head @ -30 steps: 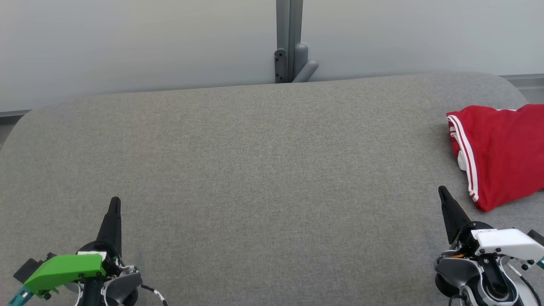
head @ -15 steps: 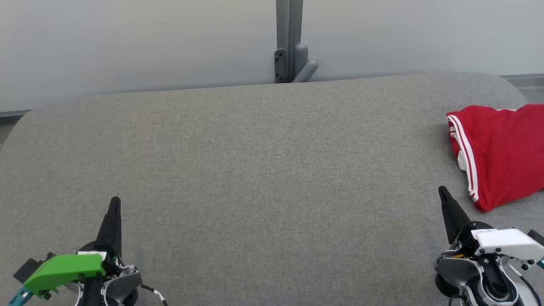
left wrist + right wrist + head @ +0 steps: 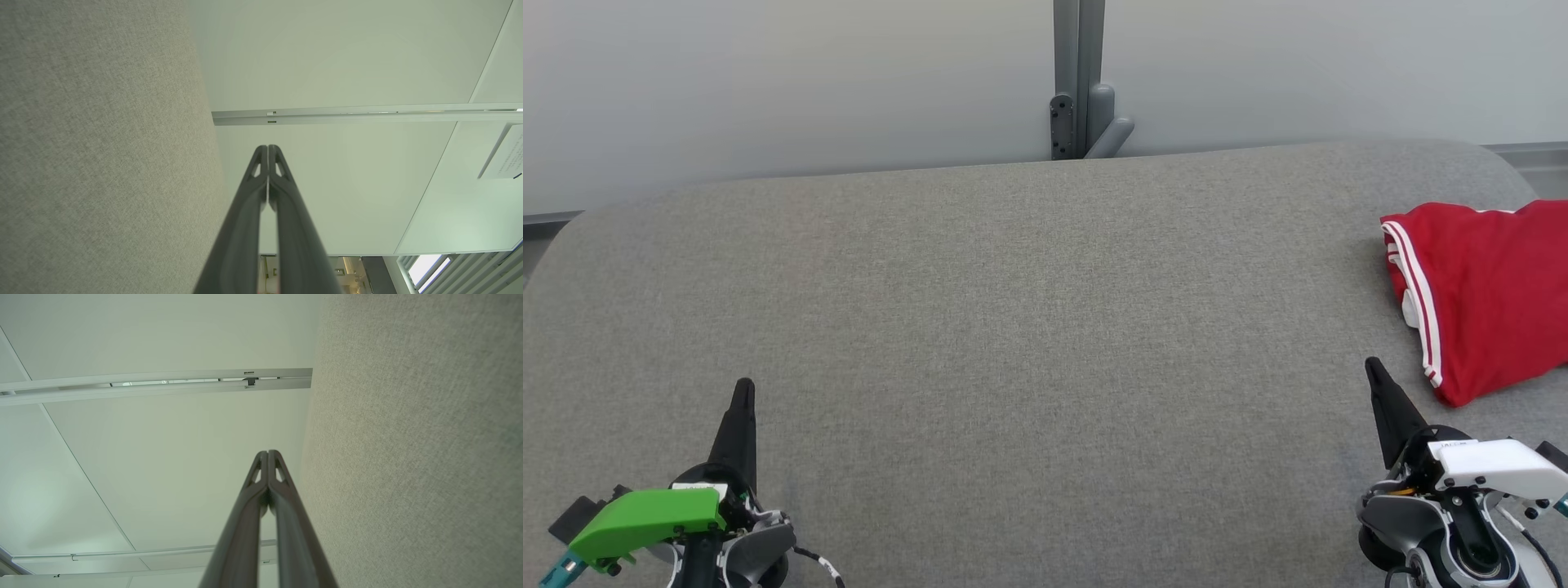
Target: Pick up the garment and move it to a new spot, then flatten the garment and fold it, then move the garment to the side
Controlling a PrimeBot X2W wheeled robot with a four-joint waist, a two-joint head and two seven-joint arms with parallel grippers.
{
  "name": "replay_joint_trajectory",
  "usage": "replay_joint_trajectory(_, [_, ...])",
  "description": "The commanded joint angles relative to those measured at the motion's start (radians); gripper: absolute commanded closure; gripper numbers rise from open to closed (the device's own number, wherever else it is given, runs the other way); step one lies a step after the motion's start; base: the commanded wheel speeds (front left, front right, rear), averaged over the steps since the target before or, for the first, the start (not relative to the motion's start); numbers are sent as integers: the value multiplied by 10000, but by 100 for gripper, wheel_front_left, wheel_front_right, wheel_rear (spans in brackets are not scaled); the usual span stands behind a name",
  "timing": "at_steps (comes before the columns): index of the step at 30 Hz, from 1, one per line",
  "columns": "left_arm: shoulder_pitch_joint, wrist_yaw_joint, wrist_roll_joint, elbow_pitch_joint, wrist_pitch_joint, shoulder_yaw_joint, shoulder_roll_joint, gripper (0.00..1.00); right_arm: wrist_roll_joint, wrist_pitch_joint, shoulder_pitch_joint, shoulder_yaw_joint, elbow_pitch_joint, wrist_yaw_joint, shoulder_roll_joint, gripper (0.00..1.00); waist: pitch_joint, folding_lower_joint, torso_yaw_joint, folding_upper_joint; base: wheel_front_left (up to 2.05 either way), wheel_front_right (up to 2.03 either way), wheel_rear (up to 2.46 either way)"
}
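First, head view: the folded red garment (image 3: pixel 1486 286) lies on the grey cushion (image 3: pixel 1029 310) beyond and right of the right gripper (image 3: pixel 1374 374), well apart from the left gripper (image 3: pixel 743 390), seemingly set aside as the task asks. Left wrist view: fingers (image 3: pixel 245 212) pressed together, empty. Right wrist view: likewise.

On desk (image 3: pixel 1045 327), far right: garment (image 3: pixel 1486 294). Near side: left claw (image 3: pixel 743 385) at left, right claw (image 3: pixel 1371 365) just before garment. Behind desk, centre: post (image 3: pixel 1078 73).

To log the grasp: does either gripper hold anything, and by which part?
Nothing is held. The left gripper and right gripper are shut and empty; the red garment lies apart.
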Motion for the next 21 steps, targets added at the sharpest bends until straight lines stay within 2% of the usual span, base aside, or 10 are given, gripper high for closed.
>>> replay_joint_trajectory(1, [-146,-60,-15,-15,18,30,70,100,71,57,-97,-24,-30,4,-45,100,0,0,0,37,0,0,0])
replay_joint_trajectory(21, [-146,-60,-15,-16,18,30,70,100,71,56,-97,-24,-30,4,-46,100,0,0,0,37,0,0,0])
